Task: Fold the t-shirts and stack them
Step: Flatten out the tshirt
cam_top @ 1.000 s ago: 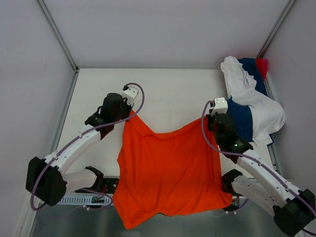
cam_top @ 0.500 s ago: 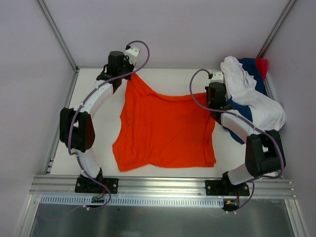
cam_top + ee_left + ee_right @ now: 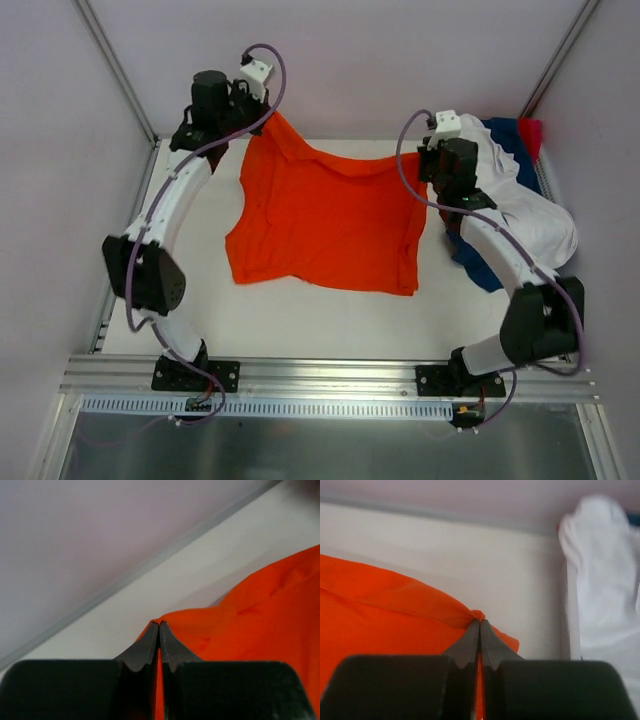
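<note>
Left hand (image 3: 159,624) is pinched closed on a corner of the orange shirt (image 3: 330,220), with cloth bunched right at the fingertips in the left wrist view. Right hand (image 3: 479,622) does the same on the opposite corner, closed on a small nub of orange fabric. Both hands sit near the far edge of the desk (image 3: 300,320), left one higher and further back. The shirt's far edge is strung between them and sags in the middle, and the rest drapes down and lies spread on the desk toward the near side. Can't tell whether the gripped corners are shoulders or hem. The near left corner sticks out like a sleeve, and the right edge looks a bit doubled over. Judgement: this is the spread-flat step, no real fold made yet. No folded stack anywhere in view. White shirt (image 3: 520,205), navy shirt (image 3: 472,258) and red-pink shirt (image 3: 531,132) are heaped loose at the far right corner, white on top, just beside the right arm, none folded. So the task is at an early stage: lay orange flat, fold it, then three more shirts and stacking.
</note>
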{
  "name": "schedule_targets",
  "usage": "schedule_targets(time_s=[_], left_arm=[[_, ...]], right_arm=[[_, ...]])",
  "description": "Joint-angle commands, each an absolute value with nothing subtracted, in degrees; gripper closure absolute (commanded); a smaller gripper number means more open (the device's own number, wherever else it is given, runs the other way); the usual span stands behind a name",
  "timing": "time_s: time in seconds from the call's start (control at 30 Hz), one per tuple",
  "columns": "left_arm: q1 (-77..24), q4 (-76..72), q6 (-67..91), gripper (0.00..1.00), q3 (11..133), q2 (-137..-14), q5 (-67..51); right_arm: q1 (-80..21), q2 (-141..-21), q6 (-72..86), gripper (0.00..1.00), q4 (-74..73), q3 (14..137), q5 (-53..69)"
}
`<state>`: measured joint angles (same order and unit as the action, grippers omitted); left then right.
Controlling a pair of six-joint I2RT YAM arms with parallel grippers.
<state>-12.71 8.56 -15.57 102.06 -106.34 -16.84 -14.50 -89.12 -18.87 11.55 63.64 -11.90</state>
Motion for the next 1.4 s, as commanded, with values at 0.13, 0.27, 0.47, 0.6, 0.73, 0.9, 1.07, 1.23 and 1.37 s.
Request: schedule_targets(time_s=[0.13,0.27,0.47,0.6,0.73,0.9,1.07,1.23,1.37], left_arm=[[-16.70,2.11,-7.48,1.00,104.94,-66.65,-44.45],[-16.79,2.28,0.34,1.00,102.93,-52.59,-52.72],[-16.61,5.62,8.25,1.00,102.30,-35.52,-64.59],[-16.87,6.33,9.58,1.00,104.50,-30.16,-62.94],[-16.79,8.16,8.97,1.00,104.77,-29.62,-60.92],[-16.87,16.08,-0.34,1.00,102.05,-30.15,-53.01],[-16.87,16.87,-7.10,1.00,90.46,-31.20,-45.37],[-16.87,16.26,-14.66,1.00,75.72,-37.16,-35.09],[-16.53,7.58,-17.31,1.00,63.74,-52.32,-24.10]], right_arm=[[-21.26,-55.40,-18.28,1.00,14.51,76.19,21.43],[-26.27,-42.21,-15.05,1.00,8.10,78.84,28.64],[-26.19,-21.82,-14.05,0.99,4.23,75.94,31.81],[-25.75,-16.27,-17.13,1.00,-2.62,76.99,29.98],[-25.40,-14.86,-18.80,0.99,-4.83,77.78,28.05],[-25.40,-15.55,-23.28,0.99,-4.92,76.38,18.75],[-25.40,-18.89,-25.22,0.99,-6.41,69.73,12.49],[-25.31,-20.39,-26.10,0.99,-0.46,54.96,2.92],[-25.31,-28.89,-29.52,1.00,9.38,41.42,-6.23]])
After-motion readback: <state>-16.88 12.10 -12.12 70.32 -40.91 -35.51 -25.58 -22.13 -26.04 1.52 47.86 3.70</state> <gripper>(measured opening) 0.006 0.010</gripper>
